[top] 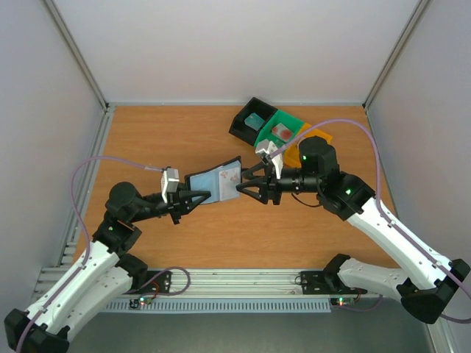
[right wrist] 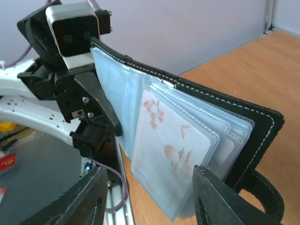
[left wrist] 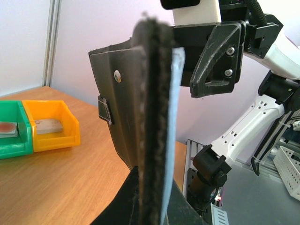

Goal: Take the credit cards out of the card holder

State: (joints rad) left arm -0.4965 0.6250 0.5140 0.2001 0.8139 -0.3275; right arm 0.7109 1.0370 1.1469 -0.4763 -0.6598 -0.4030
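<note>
Firmly, left claw (top: 197,195) clamps card holder (top: 217,182); right claw (right wrist: 149,176) gapes around whitish, perhaps blossom-printed card (right wrist: 173,136).

White-shelled arms (top: 73,283) with black joints and lilac cables (top: 342,120).

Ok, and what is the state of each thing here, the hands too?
card holder: open, held off the table
left hand: shut on the card holder
right hand: open, astride the card holder
white card: inside a pocket
teal card: in the black tray
red card: in the green tray
</note>
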